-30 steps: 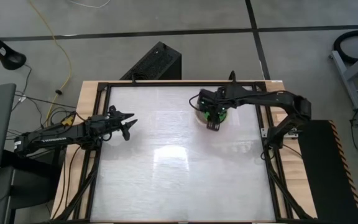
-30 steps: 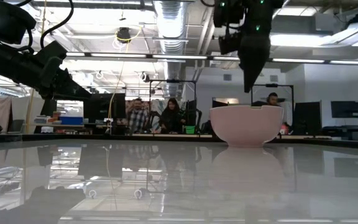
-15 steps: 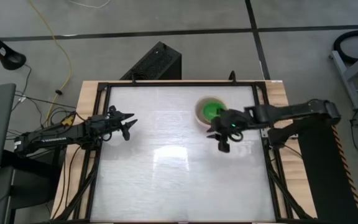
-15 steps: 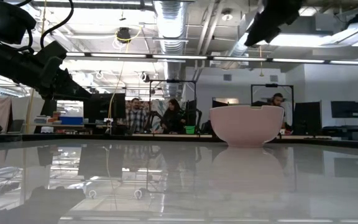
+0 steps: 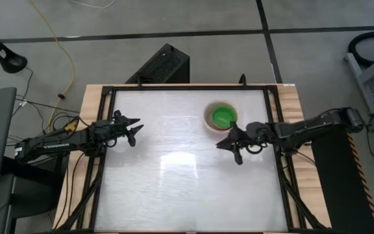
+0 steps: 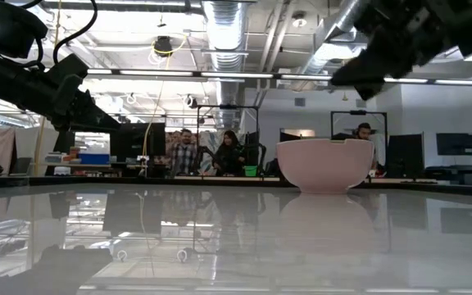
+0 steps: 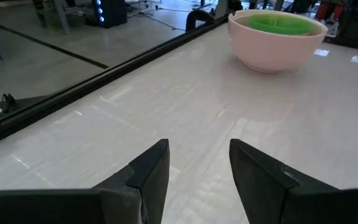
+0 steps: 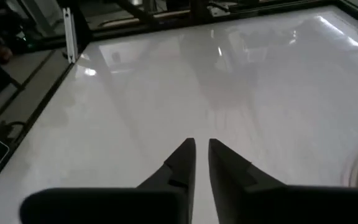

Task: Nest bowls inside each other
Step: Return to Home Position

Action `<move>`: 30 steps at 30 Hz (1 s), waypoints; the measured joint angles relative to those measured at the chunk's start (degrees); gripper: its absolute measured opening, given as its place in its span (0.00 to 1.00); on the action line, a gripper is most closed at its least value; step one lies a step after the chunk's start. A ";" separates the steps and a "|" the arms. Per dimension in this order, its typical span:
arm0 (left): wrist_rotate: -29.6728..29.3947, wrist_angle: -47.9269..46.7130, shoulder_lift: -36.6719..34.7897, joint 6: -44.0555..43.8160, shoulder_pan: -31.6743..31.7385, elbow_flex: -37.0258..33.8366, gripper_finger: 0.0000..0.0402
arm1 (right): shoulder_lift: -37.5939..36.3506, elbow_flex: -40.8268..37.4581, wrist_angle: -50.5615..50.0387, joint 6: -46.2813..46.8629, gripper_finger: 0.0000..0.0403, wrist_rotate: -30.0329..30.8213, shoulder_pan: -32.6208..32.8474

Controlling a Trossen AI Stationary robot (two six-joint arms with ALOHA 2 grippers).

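A pale pink-cream bowl (image 5: 208, 117) stands on its base at the table's far right, with a bright green bowl (image 5: 223, 117) nested inside it. In the left wrist view the green rim (image 7: 278, 23) shows just above the pink wall (image 7: 277, 50). My right gripper (image 5: 229, 151) hovers clear of the table just nearer than the bowls and points toward the table's left. Only a narrow slit (image 8: 202, 152) parts its fingers, with nothing between them. My left gripper (image 5: 135, 132) waits open and empty at the table's left, pointing toward the bowls.
The white tabletop (image 5: 174, 175) is ringed by a black frame (image 5: 274, 162). A black box (image 5: 161, 65) sits on the floor beyond the far edge. People sit at desks in the room behind the table (image 6: 203, 152).
My right gripper has lifted away from above the bowls and drawn back toward the table's near and right edges. It has tipped from pointing down to nearly level. The nested bowls have stayed in place, and the green one now shows uncovered. My left arm has kept still.
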 joint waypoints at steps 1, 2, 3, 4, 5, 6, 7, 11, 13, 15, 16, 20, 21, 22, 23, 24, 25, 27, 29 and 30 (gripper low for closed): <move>0.00 0.00 0.00 -0.01 0.00 0.00 0.39 | -1.11 -1.55 1.21 0.02 0.14 -1.04 -0.58; 0.00 0.00 0.00 -0.03 0.00 0.00 0.39 | -2.37 -3.10 2.73 0.03 0.12 -1.93 -1.13; 0.02 0.01 0.00 -0.04 0.00 0.00 0.39 | -3.81 -4.66 4.38 0.03 0.10 -2.63 -1.60; 0.00 0.00 0.00 -0.11 0.00 0.00 0.39 | -5.49 -6.29 5.34 0.03 0.08 -2.89 -1.95; 0.00 0.01 0.00 -0.15 0.00 0.00 0.39 | -7.32 -7.89 5.86 0.04 0.05 -2.94 -2.23; 0.00 0.01 0.00 -0.15 0.00 0.00 0.39 | -9.15 -9.40 5.90 0.05 0.03 -2.95 -2.45; -0.01 0.00 0.00 -0.17 0.00 0.00 0.39 | -11.04 -10.90 5.94 0.24 0.02 -2.92 -2.72; -0.13 0.01 0.00 -0.15 0.00 0.00 0.39 | -18.66 -16.45 5.87 3.79 0.03 -0.15 -3.72; -0.15 0.01 0.00 -0.15 0.00 0.00 0.39 | -21.69 -18.51 5.84 4.81 0.04 2.09 -4.07; -0.20 0.01 0.00 -0.15 0.00 0.00 0.39 | -24.13 -20.00 5.81 4.84 0.04 3.17 -4.03; -0.26 0.01 0.00 -0.15 0.00 -0.02 0.39 | -25.20 -20.59 5.86 4.86 0.03 3.17 -4.01; -0.28 0.01 0.00 -0.15 0.00 -0.02 0.39 | -28.71 -21.32 2.76 4.85 0.03 3.15 -3.99; -0.28 0.01 0.00 -0.23 0.00 -0.02 0.39 | -29.45 -21.34 0.83 4.73 0.03 3.15 -3.99; -0.28 0.01 0.00 -0.24 0.00 -0.02 0.39 | -30.23 -21.34 -0.93 4.21 0.03 3.15 -3.99; -0.28 0.01 0.00 -0.25 0.00 -0.02 0.39 | -31.06 -21.34 -2.73 3.63 0.03 3.17 -3.99; -0.28 0.01 0.00 -0.26 0.00 -0.02 0.39 | -31.87 -21.34 -4.32 3.51 0.03 3.23 -3.99; -0.28 0.01 0.00 -0.26 0.00 -0.02 0.39 | -32.61 -21.36 -5.20 3.48 0.03 3.24 -4.00; -0.28 0.01 0.00 -0.28 0.00 -0.02 0.39 | -33.75 -21.36 -5.16 3.15 0.03 3.18 -4.09; -0.31 0.01 0.00 -0.28 0.00 -0.02 0.39 | -34.81 -21.36 -5.19 1.71 0.03 2.70 -3.94; -0.34 0.01 0.00 -0.28 0.00 -0.02 0.39 | -35.31 -21.36 -5.42 0.75 0.03 2.39 -3.82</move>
